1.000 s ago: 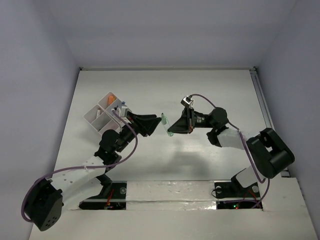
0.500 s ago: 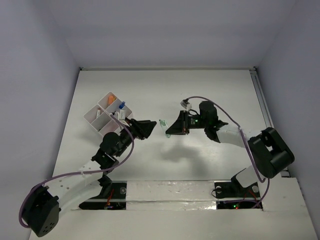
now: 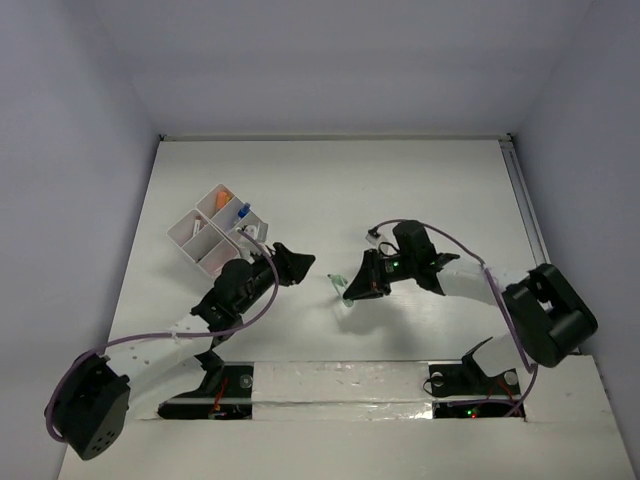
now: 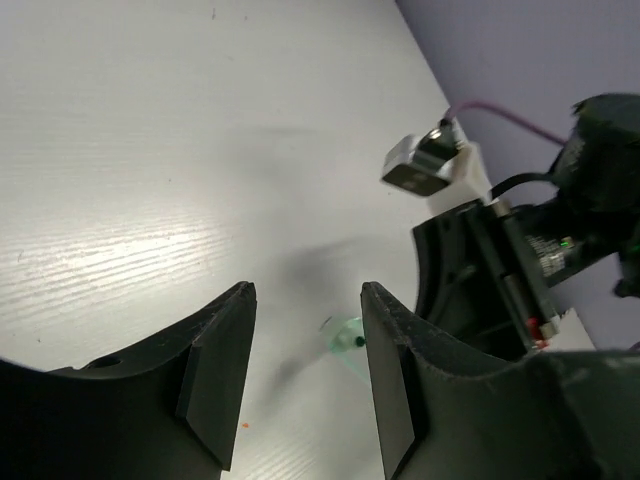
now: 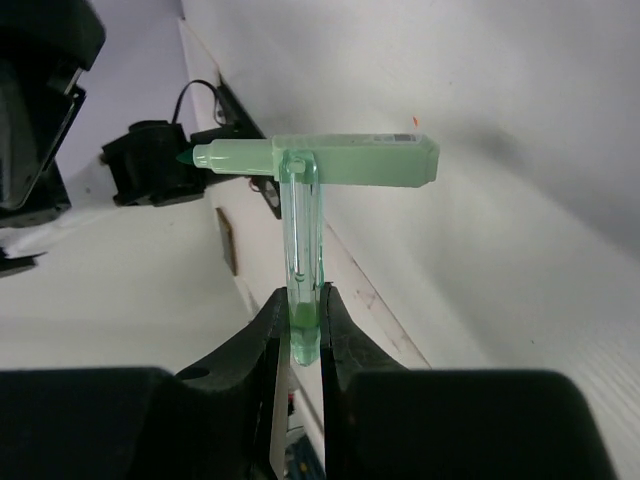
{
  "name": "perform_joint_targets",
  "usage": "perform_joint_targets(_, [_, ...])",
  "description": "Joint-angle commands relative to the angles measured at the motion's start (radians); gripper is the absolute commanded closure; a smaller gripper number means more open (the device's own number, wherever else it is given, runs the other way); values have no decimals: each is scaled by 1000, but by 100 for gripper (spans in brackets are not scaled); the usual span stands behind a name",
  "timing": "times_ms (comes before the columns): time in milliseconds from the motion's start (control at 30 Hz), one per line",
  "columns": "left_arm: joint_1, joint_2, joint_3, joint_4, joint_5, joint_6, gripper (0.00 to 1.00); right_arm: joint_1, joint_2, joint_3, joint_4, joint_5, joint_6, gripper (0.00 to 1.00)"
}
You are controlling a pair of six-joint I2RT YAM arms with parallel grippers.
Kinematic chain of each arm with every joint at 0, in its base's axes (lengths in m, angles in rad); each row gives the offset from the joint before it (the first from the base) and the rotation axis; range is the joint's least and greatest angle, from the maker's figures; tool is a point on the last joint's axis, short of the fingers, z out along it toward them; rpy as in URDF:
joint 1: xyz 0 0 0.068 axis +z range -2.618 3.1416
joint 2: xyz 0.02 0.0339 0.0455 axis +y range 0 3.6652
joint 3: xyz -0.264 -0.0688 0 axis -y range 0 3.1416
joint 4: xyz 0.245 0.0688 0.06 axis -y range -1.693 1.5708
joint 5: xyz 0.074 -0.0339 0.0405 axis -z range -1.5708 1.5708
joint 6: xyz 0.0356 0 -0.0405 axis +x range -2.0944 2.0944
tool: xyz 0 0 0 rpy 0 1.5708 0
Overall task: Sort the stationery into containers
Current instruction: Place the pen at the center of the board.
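Note:
My right gripper (image 3: 352,287) is shut on a translucent green marker (image 3: 339,283) and holds it low over the table's middle. In the right wrist view the jaws (image 5: 303,325) pinch the marker's clear stem, and its body (image 5: 340,160) lies crosswise above them. My left gripper (image 3: 298,264) is open and empty, just left of the marker. In the left wrist view the marker's green tip (image 4: 352,335) shows between the open fingers (image 4: 307,295). The white compartment tray (image 3: 192,228) sits at the left and holds an orange piece (image 3: 225,197) and a blue piece (image 3: 243,210).
The right arm's black wrist and cable (image 4: 500,270) fill the right side of the left wrist view, close to my left gripper. A raised white strip (image 3: 340,380) runs along the near edge between the arm bases.
The right gripper has carried the green marker nearer and lower. The left gripper has come lower, still open.

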Motion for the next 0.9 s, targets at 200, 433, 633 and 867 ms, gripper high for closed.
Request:
perform_joint_targets(200, [-24, 129, 30, 122, 74, 19, 57, 19, -68, 124, -500, 198, -346, 100])
perform_joint_targets(433, [-24, -17, 44, -20, -82, 40, 58, 172, 117, 274, -213, -81, -340, 100])
perform_joint_targets(633, [-24, -166, 41, -141, -191, 58, 58, 220, 258, 354, -68, -149, -344, 98])
perform_joint_targets(867, [-24, -172, 46, -167, -213, 63, 58, 220, 407, 315, -9, -132, -344, 91])
